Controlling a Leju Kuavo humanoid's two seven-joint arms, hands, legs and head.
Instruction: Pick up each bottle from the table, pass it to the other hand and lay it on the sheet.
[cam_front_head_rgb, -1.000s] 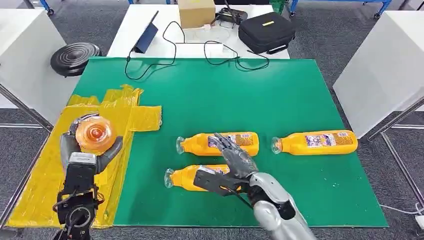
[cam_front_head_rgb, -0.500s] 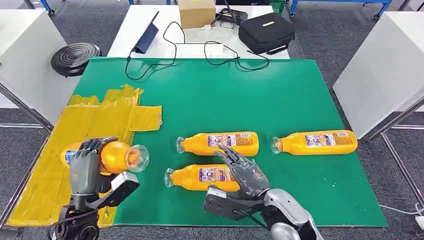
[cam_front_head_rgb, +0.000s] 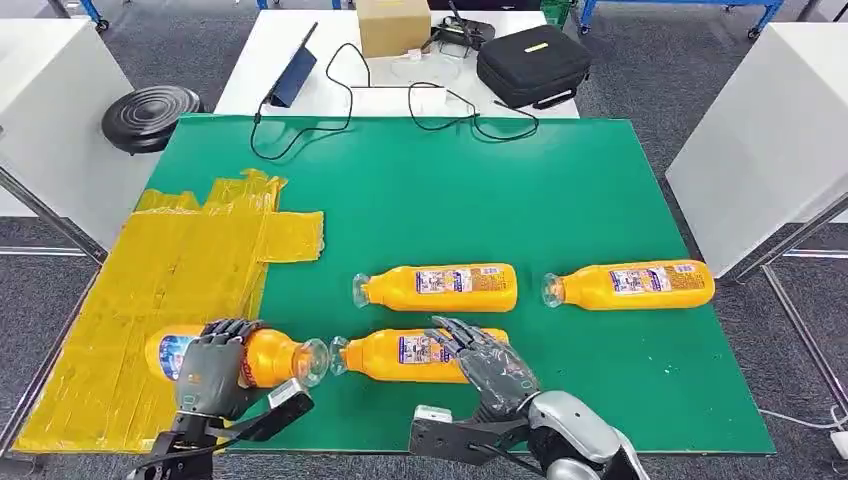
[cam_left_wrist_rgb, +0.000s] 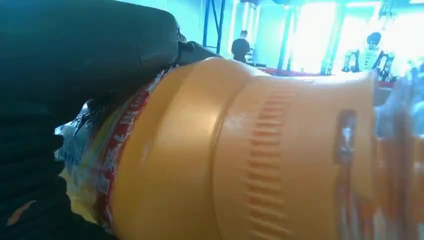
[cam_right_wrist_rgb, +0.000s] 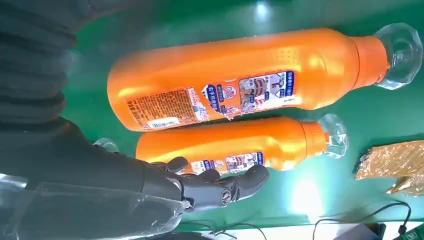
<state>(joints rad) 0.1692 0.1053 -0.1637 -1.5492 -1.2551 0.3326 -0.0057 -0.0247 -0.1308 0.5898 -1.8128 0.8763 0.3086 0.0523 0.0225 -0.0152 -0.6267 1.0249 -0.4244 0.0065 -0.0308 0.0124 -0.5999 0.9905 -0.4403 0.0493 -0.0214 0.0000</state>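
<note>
Four orange bottles are showing in the head view, all lying on their sides with their long sides running left to right and their clear caps pointing left, except the one in the left hand, whose cap is pointing right. The left hand (cam_front_head_rgb: 212, 368) is wrapping its fingers around one bottle (cam_front_head_rgb: 262, 356) at the lower left of the frame; this bottle is held in the air, half above the yellow sheet (cam_front_head_rgb: 130, 300) and half past its edge, over the green table (cam_front_head_rgb: 560, 180). The hand is hiding the bottle's middle, and in the left wrist view the bottle (cam_left_wrist_rgb: 240, 150) is looking big and blurry. The right hand (cam_front_head_rgb: 490, 365) is open near the bottom middle, fingers spread, holding nothing, hovering above the near bottle (cam_front_head_rgb: 400, 354). It is not touching that bottle. The middle bottle (cam_front_head_rgb: 440, 287) is lying just above that one in the frame. The last bottle (cam_front_head_rgb: 630, 284) is lying off to the right, well apart.
</note>
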